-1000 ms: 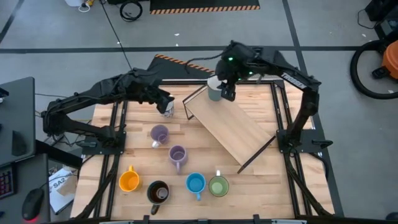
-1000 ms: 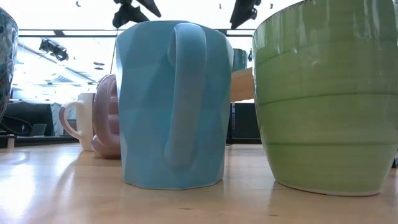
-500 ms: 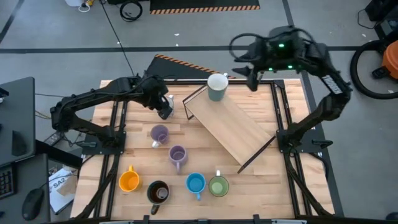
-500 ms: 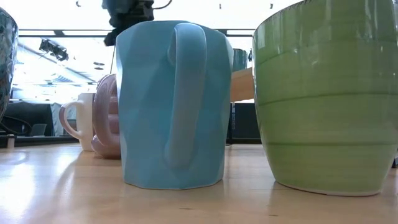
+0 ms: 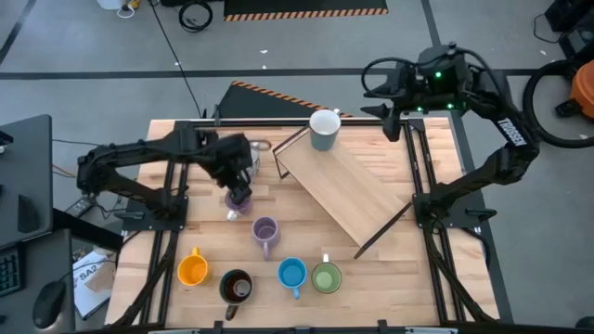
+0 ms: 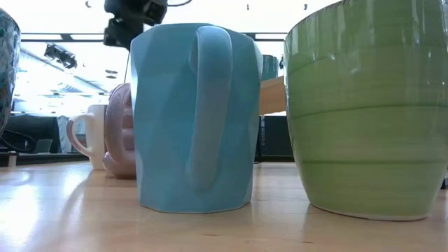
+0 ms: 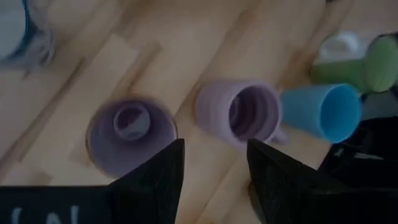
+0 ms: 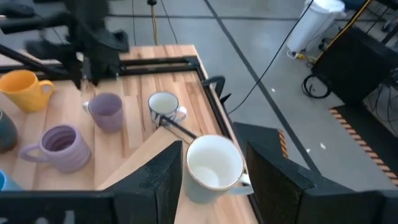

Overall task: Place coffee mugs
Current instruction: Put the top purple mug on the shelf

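Note:
My left gripper (image 5: 239,192) (image 7: 214,168) is open and hovers over the plain lavender mug (image 5: 236,203) (image 7: 130,127), without touching it. A ribbed lavender mug (image 5: 265,232) (image 7: 239,112) stands just nearer. The orange (image 5: 192,269), dark (image 5: 237,288), blue (image 5: 292,274) (image 6: 192,115) and green (image 5: 326,276) (image 6: 367,105) mugs stand in a row by the near edge. A grey-teal mug (image 5: 324,128) (image 8: 211,165) stands on the far end of a wooden board (image 5: 345,190). A white mug (image 5: 259,147) (image 8: 165,104) stands on the table. My right gripper (image 5: 390,119) (image 8: 214,177) is open, drawn back to the right of the board's mug.
The wooden board lies slantwise in a black frame (image 5: 382,227) across the table's right half. Black rails (image 5: 418,158) run along both sides of the table. Bare wood shows between the board and the near row of mugs.
My right gripper has drawn away from the grey-teal mug on the board's far end, toward the table's far right corner; the mug stays standing there. My left gripper has moved from the white mug on the table toward the near edge, over the plain lavender mug.

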Tool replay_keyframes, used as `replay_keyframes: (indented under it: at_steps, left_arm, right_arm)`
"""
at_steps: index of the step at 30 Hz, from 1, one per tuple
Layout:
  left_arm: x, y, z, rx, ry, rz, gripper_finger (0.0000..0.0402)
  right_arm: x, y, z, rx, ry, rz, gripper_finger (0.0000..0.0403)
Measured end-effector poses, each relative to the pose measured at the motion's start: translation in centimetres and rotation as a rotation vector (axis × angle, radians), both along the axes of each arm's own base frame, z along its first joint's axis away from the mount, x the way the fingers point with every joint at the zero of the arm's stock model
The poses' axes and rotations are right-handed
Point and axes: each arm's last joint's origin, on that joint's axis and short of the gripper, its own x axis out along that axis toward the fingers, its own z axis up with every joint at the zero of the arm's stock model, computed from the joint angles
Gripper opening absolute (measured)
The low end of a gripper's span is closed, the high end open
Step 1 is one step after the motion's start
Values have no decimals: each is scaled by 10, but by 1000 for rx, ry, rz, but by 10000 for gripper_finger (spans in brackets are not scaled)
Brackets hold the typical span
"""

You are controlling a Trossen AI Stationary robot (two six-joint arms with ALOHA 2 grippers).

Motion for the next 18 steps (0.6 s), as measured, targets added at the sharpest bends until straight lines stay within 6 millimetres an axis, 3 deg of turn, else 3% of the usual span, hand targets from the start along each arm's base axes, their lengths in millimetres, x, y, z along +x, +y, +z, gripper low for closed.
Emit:
replay_keyframes:
  at_steps: [5,10,18]
  left_arm:
    - [-7,-25,-4,-5,122,37,182]
    - [-10,-37,-14,67,172,67,182]
    - [-11,-52,-39,245,204,-127,182]
  right_arm:
    - [6,1,-13,7,19,14,181]
    - [10,6,-12,-17,-42,49,181]
    - [7,13,-6,-23,-95,64,181]
